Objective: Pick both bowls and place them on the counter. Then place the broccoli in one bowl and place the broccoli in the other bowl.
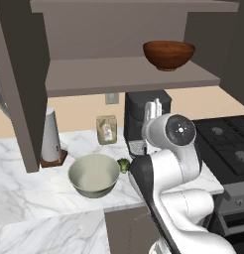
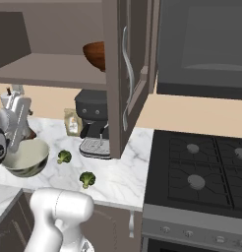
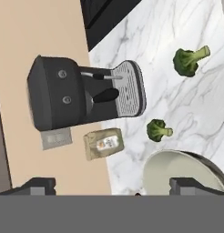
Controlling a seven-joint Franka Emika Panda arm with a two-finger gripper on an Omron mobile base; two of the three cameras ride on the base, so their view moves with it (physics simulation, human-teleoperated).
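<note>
While the pale bowl (image 1: 94, 174) already sits on the counter (image 1: 25, 198) near its front edge, the dark red-brown bowl (image 1: 168, 54) is up on the cabinet shelf (image 1: 129, 74), toward that shelf's right end and close to its front lip. In the right base view it shows half hidden behind the open cabinet door (image 2: 125, 74).

Gripper (image 1: 152, 110) is raised in front of the coffee machine (image 1: 144, 116), fingers pointing forward and somewhat down, jaws spread wide, nothing between them. In the hand view the two finger tips (image 3: 189, 185) sit far apart with only the pale bowl's rim beneath.

Key relation: the red-brown bowl lies above the gripper and a bit to its right, on the shelf over the coffee machine. My read is the next move is a climb up to the shelf front and a reach in for the rim, then bringing it down beside the pale bowl. Risk: the door edge and the shelf lip stand close to that path.

Two broccoli pieces lie on the counter, apart: one (image 2: 64, 157) just beside the pale bowl, the other (image 2: 87, 179) nearer the front edge, toward the stovetop (image 2: 201, 167). A paper bag (image 1: 106, 129) stands at the back edge by the wall, left of the coffee machine; a white upright canister (image 1: 51, 139) further left.

Neither broccoli is in a bowl yet.
</note>
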